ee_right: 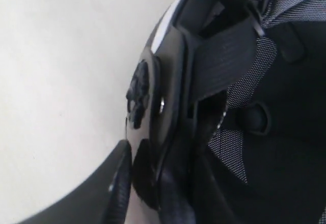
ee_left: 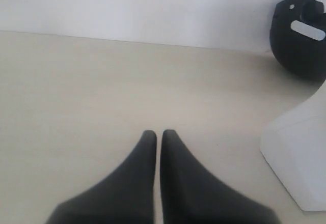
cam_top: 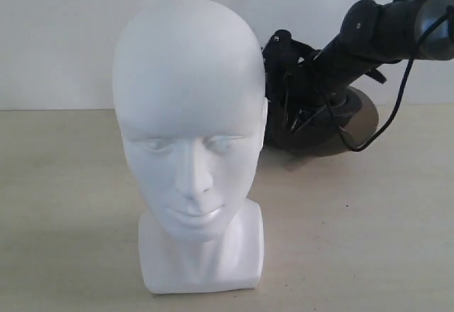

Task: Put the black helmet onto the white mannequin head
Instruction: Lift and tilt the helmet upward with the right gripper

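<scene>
The white mannequin head stands upright at the front of the table, facing the exterior camera; its block base also shows in the left wrist view. The black helmet rests on the table behind and to the right of the head, smoky visor toward the right. My right gripper is shut on the helmet's rim, one finger outside the shell and the other hidden inside by the strap and mesh lining. My left gripper hovers low over bare table, shut and empty, to one side of the base.
A white wall runs behind the beige table. The right arm with its looping cable reaches in from the upper right. From the left wrist view the helmet shows beyond the mannequin base, against the wall.
</scene>
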You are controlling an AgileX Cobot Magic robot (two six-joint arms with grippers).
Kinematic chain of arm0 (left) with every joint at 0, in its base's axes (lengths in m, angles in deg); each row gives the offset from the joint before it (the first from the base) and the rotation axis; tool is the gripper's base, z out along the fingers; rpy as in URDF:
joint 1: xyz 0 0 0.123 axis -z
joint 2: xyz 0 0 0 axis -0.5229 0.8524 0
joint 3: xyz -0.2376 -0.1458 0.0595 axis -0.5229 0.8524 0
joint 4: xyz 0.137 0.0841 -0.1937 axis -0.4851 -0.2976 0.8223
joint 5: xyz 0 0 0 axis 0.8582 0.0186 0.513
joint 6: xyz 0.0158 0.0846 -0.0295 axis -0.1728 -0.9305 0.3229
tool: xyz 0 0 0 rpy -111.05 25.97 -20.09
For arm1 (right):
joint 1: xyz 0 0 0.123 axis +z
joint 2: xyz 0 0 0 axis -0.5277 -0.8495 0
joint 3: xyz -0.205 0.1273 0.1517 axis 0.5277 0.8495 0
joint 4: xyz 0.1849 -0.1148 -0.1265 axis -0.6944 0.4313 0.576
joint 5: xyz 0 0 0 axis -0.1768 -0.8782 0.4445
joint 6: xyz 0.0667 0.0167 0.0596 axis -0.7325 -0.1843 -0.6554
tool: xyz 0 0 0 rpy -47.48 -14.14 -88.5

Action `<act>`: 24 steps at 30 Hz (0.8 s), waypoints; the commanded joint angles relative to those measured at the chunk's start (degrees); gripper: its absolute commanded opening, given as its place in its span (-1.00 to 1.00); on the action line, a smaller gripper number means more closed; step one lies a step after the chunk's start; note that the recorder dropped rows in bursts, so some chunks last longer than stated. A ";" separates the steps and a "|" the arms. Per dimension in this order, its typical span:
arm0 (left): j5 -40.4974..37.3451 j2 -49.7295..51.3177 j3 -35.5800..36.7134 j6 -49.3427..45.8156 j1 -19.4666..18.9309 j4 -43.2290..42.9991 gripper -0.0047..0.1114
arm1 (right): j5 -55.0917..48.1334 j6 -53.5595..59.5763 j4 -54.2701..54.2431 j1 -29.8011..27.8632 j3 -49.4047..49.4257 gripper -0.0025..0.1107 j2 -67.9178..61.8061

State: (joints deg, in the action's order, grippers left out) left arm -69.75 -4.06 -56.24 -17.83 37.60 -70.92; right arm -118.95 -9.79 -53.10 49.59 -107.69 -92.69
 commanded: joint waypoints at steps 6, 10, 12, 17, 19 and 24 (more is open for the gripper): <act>0.08 -0.21 0.20 -0.24 -0.17 -0.09 -0.84 | -14.60 -22.77 9.41 -0.59 -0.74 -0.96 10.69; 0.08 -0.21 0.20 -0.24 -0.17 -0.09 -0.84 | -25.68 -27.13 9.83 -0.59 -0.63 -0.96 11.29; 0.08 -0.21 0.20 -0.24 -0.17 -0.09 -0.84 | -28.81 -28.17 10.64 -0.59 0.13 -0.96 11.91; 0.08 -0.21 0.20 -0.24 -0.17 -0.09 -0.84 | -31.08 -30.78 10.28 -0.59 3.53 -0.96 15.45; 0.08 -0.21 0.20 -0.24 -0.17 -0.09 -0.84 | -31.49 -31.53 10.28 -0.59 5.89 -0.96 17.22; 0.08 -0.21 0.20 -0.24 -0.17 -0.09 -0.84 | -29.10 -33.03 10.02 -0.48 13.57 -0.96 22.74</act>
State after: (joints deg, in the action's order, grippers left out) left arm -69.75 -4.06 -56.24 -17.83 37.60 -70.92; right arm -149.53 -41.52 -43.10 49.18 -97.32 -73.55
